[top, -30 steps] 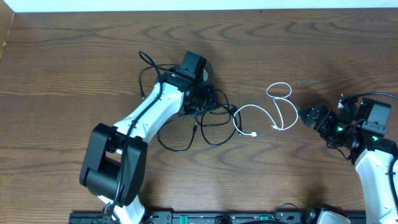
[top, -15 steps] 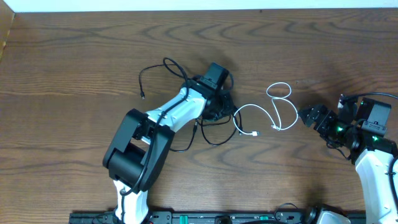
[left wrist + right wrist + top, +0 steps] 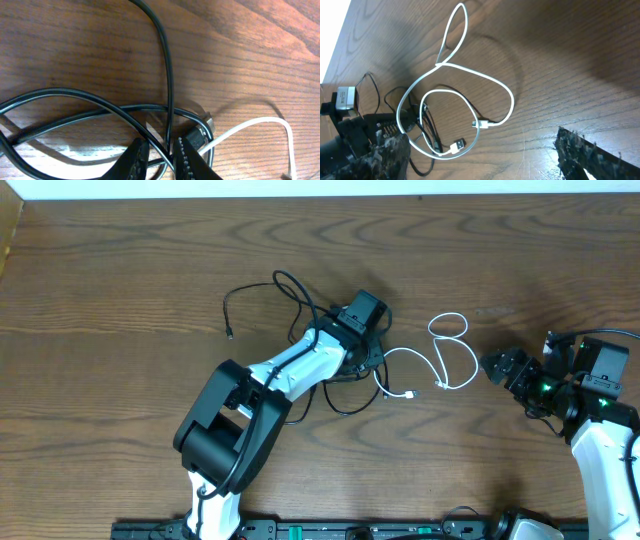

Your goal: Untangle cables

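The black cable lies in loose loops at the table's middle, one end trailing far left. The white cable lies to its right in two loops, both plug ends near its left part. The two overlap beside my left gripper. In the left wrist view my left gripper is still partly open around strands of the black cable, and the white cable runs off to the right. My right gripper is open and empty just right of the white cable; its fingers stand wide apart.
The wooden table has a white strip along its far edge. A black rail runs along the near edge between the arm bases. The left arm lies over part of the black loops.
My left gripper has moved right, coming down over the black cable. The black loops have not noticeably moved. The right arm has not moved.
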`<state>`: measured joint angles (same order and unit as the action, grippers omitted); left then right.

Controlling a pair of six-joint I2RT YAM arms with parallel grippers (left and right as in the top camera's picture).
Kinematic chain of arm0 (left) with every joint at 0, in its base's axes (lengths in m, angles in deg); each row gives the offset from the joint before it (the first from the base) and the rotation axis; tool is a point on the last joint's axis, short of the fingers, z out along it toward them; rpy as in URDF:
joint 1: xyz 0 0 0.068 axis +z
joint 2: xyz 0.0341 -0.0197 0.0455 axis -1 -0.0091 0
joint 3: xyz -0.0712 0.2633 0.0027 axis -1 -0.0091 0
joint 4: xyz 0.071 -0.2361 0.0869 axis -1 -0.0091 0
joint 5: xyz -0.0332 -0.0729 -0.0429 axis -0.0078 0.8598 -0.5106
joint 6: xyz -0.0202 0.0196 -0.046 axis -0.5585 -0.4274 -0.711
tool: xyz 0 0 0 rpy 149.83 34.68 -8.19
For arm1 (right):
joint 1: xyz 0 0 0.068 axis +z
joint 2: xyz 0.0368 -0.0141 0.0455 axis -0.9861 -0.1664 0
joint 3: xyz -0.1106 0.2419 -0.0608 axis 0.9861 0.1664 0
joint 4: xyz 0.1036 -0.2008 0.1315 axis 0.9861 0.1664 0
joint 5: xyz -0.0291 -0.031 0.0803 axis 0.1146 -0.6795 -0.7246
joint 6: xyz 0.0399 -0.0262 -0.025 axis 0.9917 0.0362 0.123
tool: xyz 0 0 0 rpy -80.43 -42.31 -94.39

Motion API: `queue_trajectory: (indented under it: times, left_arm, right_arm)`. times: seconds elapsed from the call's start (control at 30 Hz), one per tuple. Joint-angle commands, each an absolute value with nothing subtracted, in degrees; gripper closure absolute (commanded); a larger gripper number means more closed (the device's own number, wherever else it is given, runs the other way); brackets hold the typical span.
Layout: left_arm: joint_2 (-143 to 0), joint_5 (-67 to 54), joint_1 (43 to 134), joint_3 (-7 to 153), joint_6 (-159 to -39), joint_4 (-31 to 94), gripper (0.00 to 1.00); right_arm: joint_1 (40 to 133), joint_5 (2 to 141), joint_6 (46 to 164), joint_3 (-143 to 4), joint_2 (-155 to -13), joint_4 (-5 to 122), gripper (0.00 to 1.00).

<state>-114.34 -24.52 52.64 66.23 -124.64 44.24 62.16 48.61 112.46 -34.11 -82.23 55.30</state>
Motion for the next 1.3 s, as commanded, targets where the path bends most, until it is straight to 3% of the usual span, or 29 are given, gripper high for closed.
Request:
queue_trajectory:
  times: [0.0,0.33,0.43,0.6,0.83,1.0,1.27]
  left_arm:
    - [-115.36,-26.97,51.79,65.99,-125.27,44.18,0.78]
    - [-118.16,-30.01,50.26,65.99,-128.20,44.09,0.78]
    - [-117.92,-29.94,50.23,65.99,-127.94,43.74,0.92]
    - [-114.29,-29.53,50.71,66.08,-124.97,43.50,0.93]
    - [-103.36,-16.57,51.44,66.08,-116.42,39.57,0.93]
    - [-95.93,-9.29,51.41,66.08,-111.41,34.34,0.93]
    - [-88.98,-9.36,51.41,66.08,-107.48,30.93,0.93]
  right_arm:
    - [62.53,47.95,112.70,-34.24,-82.23,55.45,0.11]
    - [62.53,47.60,112.70,-34.24,-82.23,55.43,0.12]
    - [62.53,47.60,112.68,-34.24,-82.23,55.41,0.12]
    - [62.51,47.62,112.68,-34.24,-82.23,54.89,0.13]
    - [63.45,45.28,110.39,-34.26,-82.20,49.05,0.22]
    - [68.57,43.86,110.26,-34.29,-82.20,43.50,0.23]
    - [82.07,38.35,104.09,-34.29,-82.23,36.74,0.21]
